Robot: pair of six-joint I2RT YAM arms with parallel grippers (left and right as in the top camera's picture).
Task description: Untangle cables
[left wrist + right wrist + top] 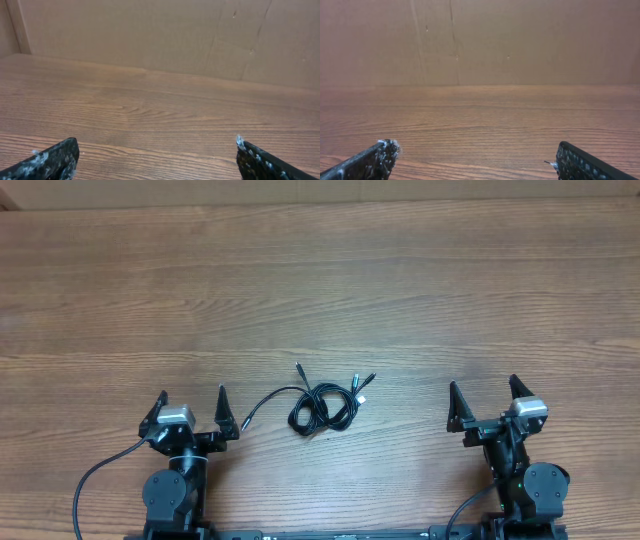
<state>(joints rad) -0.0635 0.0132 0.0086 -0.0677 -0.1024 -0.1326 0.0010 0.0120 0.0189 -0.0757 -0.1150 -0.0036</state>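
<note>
Two black two-finger pincers stand spread wide and empty: the left gripper (192, 393) and the right gripper (483, 383), both well above the brown wood-grain table (400, 280). Between them lie the thin black cables (322, 408), a small tangle of loops nearer the left gripper, one loose end trailing toward it.

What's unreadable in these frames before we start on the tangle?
- Overhead: cables too small; cord count and which strand crosses over which are unclear.
- Overhead: plug ends too small to identify.
- Wrist views: cables out of frame; only table and the wall behind it show ahead of the open left gripper and right gripper.
- Overhead: arm bases cut off by the bottom edge.
</note>
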